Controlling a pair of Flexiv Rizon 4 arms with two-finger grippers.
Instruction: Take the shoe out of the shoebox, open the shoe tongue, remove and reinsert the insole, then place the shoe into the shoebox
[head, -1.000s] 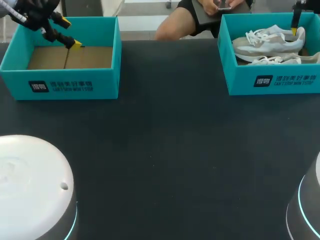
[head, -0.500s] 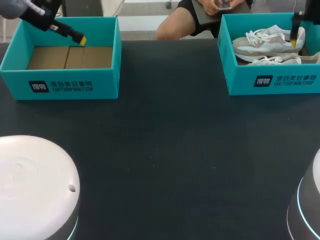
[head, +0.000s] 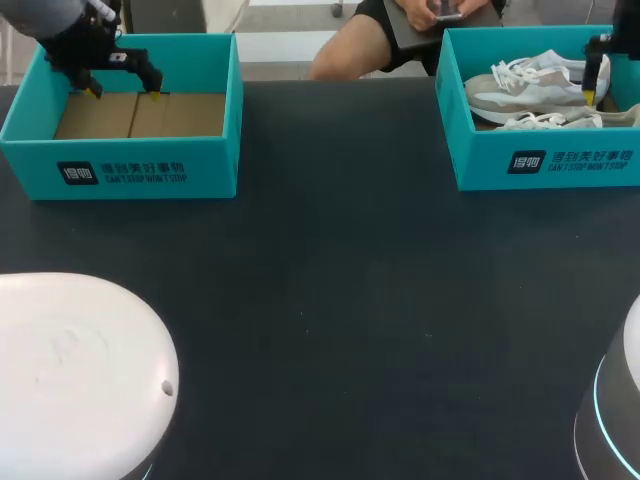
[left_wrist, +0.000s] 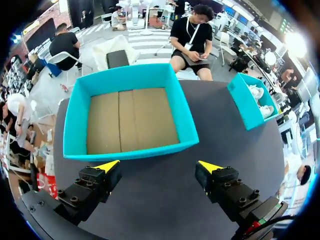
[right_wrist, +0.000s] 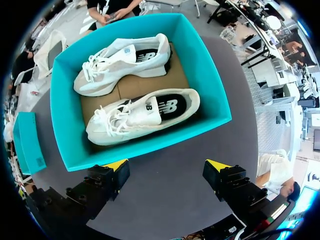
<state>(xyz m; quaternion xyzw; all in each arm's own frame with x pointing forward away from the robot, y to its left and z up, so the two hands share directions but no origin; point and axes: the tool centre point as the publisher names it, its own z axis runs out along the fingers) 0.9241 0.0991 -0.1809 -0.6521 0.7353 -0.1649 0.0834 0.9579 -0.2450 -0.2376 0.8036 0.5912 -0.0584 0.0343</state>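
Free black counter (head: 340, 300) between left teal cardboard box (head: 150, 172) and right teal cardboard box (head: 560, 162) — tops open, walls bar sideways entry.

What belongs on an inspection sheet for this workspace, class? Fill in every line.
Surface: dark table, two boxes standing on it.
Job's things: far shoe and near shoe lie side by side in right shoebox; left shoebox shows only its cardboard floor.
Clutter: nothing seen.
Grippers: left gripper open, holding nothing, left shoebox ahead; right gripper open, holding nothing, shoes ahead.
Cables: nothing seen.
Surroundings: nothing seen reaching over the table.
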